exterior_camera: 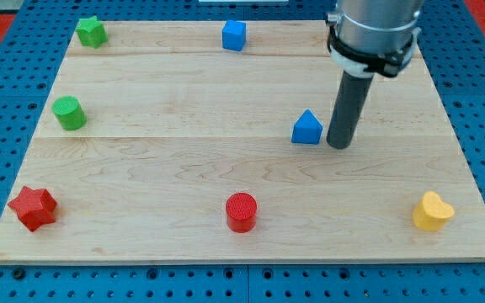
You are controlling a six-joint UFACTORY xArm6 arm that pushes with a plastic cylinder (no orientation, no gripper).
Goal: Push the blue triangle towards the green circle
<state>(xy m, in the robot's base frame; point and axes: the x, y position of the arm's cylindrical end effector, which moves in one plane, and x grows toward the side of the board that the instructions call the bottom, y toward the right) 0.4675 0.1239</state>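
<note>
The blue triangle (307, 128) lies on the wooden board right of the middle. The green circle (70, 113), a short green cylinder, stands near the board's left edge, far to the view's left of the triangle. My tip (338, 146) rests on the board just to the view's right of the blue triangle, a narrow gap from its right side. The rod rises from there to the grey arm at the view's top right.
A green star (92, 31) sits at the top left corner and a blue cube (234, 35) at the top middle. A red star (33, 207) is at the bottom left, a red cylinder (242, 211) at the bottom middle, a yellow heart (433, 211) at the bottom right.
</note>
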